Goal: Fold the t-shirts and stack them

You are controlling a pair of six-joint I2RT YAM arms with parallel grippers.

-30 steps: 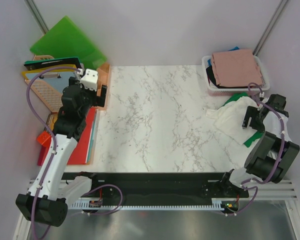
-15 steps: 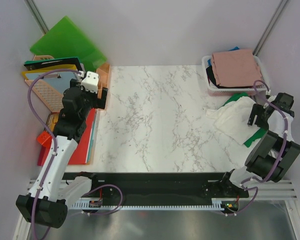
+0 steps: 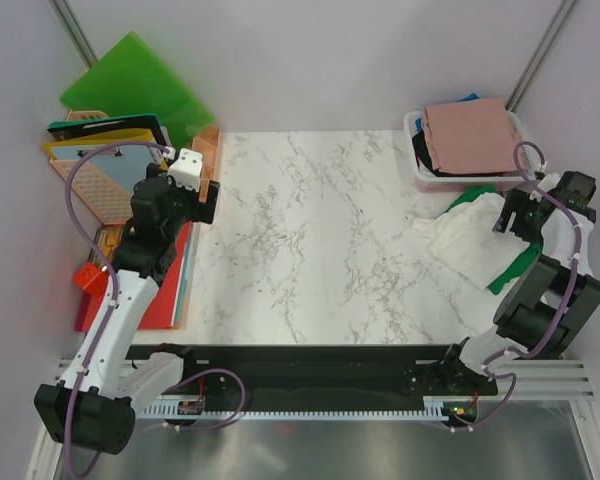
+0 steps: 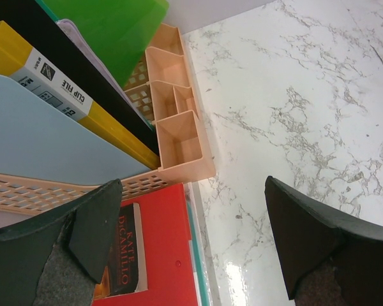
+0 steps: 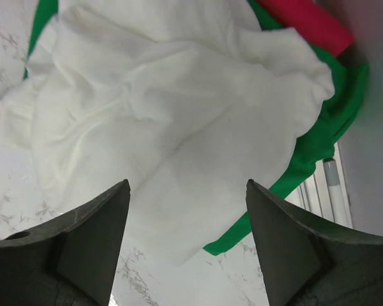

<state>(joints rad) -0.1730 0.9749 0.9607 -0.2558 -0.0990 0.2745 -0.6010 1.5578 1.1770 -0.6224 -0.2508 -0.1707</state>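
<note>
A crumpled white cotton t-shirt (image 3: 468,240) lies heaped at about three o'clock on the white marbled surface (image 3: 320,230). It is draped over a bright green t-shirt (image 3: 510,272), whose edge shows at its four o'clock side. At one o'clock a white plastic basket (image 3: 413,150) holds more shirts, with a flat dusty pink one (image 3: 475,135) on top.

The right arm (image 3: 545,290) hangs over the white heap, its jaws set wide apart and holding nothing. The step in hand looks like taking the white shirt to spread it out. It would go best to come straight down on a raised fold, pinch only the white layer so the green one is left behind, then drag toward the bare middle at nine o'clock.

The left arm (image 3: 130,270), at nine o'clock beside the peach plastic organiser tray (image 4: 179,127), has its jaws fully apart and empty.
</note>
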